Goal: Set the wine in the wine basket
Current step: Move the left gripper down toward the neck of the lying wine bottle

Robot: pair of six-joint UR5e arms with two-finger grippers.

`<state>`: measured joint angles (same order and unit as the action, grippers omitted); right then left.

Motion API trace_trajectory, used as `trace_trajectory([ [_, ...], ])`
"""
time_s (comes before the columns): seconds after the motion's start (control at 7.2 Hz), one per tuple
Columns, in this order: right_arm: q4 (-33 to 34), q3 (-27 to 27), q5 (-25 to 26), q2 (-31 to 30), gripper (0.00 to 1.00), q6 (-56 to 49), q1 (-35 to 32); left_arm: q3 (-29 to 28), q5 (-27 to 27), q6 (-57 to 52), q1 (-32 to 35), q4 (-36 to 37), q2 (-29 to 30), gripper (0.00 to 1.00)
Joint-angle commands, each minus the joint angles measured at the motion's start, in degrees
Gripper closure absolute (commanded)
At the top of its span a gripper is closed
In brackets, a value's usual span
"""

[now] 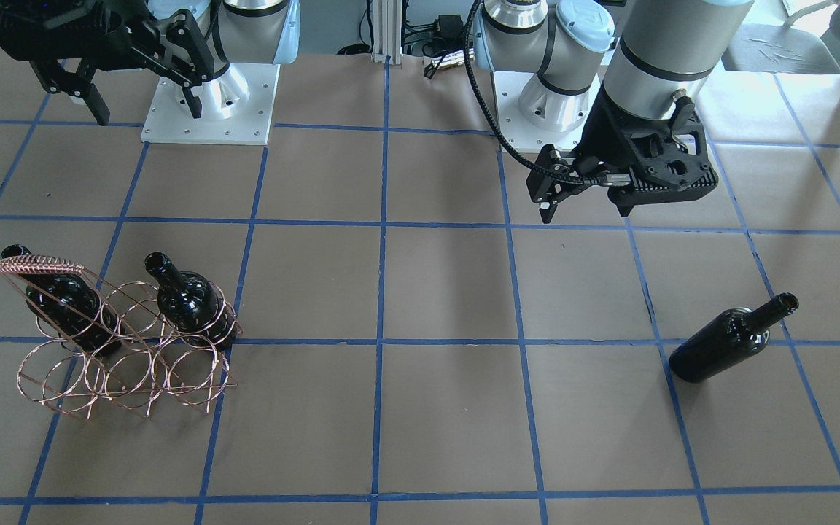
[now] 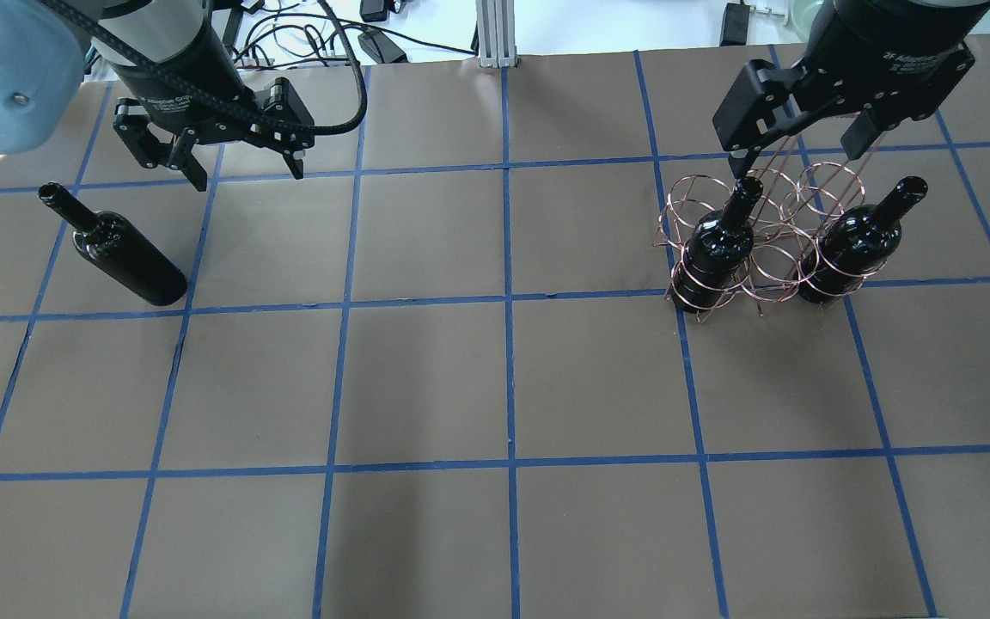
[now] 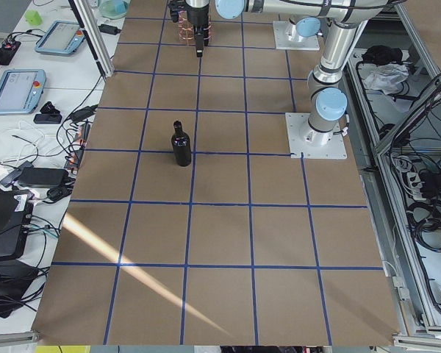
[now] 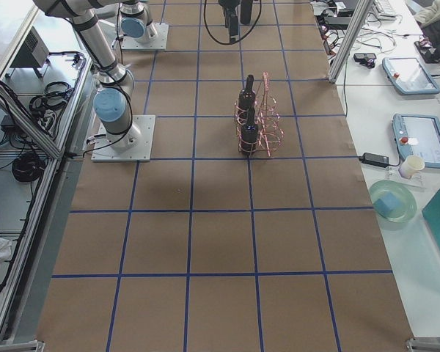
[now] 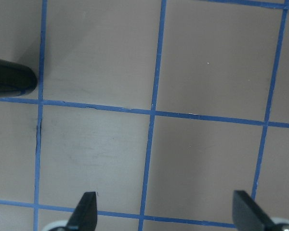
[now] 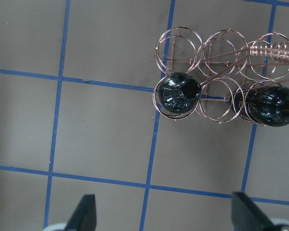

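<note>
The brown-papered table (image 2: 426, 378) is gridded with blue tape (image 2: 510, 378). One dark wine bottle (image 2: 125, 258) stands near the left gripper (image 2: 247, 174). The wine basket (image 2: 768, 260) sits under the right gripper (image 2: 796, 155).

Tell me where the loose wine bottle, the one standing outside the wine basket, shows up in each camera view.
Exterior front-facing: wine bottle, lower right.
Overhead exterior: wine bottle, left side.
Exterior left: wine bottle, centre, upright.
Exterior right: cannot make it out.
Left wrist: wine bottle base, left edge.
Right wrist: not in it.
Landmark: blue tape crossing beside its base.
</note>
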<state>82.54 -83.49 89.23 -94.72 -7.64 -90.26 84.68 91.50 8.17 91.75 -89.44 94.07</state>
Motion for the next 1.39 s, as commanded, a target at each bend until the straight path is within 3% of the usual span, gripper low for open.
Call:
trace_trajectory([
  [0.0,0.2,0.1,0.1,0.0,0.0,0.0,0.0,0.0,0.0,0.0,0.1,0.0,0.0,0.0],
  [0.56,0.1,0.0,-0.1,0.0,0.0,0.0,0.0,-1.2,-0.1,-0.3,-3.1,-0.3,-1.8,0.0],
  [0.83,0.0,0.1,0.1,0.0,0.0,0.0,0.0,-1.3,1.0,-4.9,-11.0,-1.7,-3.4,0.0],
  [0.97,0.0,0.0,-0.1,0.0,0.0,0.0,0.0,-0.4,0.6,-16.1,-18.1,-2.2,-3.0,0.0],
  [1.25,0.0,0.0,-0.1,0.0,0.0,0.0,0.0,-0.4,1.1,-22.5,-26.2,-2.5,-0.2,0.0],
])
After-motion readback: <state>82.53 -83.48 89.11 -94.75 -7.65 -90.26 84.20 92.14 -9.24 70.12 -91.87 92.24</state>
